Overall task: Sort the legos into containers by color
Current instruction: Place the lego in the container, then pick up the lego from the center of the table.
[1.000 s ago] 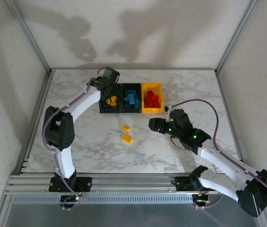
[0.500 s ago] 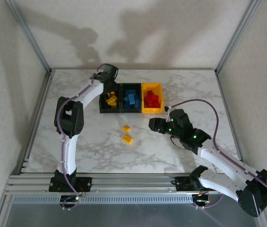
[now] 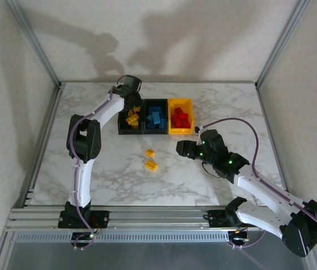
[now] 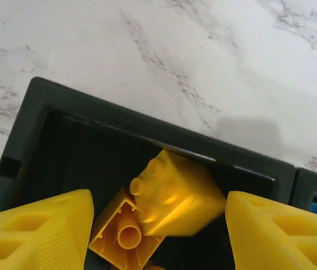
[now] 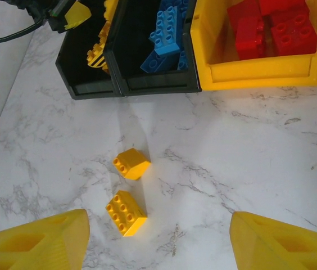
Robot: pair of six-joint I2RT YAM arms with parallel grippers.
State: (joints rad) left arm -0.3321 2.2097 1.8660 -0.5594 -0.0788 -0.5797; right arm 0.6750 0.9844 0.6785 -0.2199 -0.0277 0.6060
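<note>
The loose yellow lego [image 5: 126, 212], judged light, rigid and slick, is best pinched across flat sides by the spread right pincer [image 5: 158, 239].

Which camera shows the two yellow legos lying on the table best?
The right wrist camera. The smaller yellow lego and the bigger yellow lego look large and sharp there, studs showing, on the marble table. The top camera shows them as tiny yellow specks.
</note>
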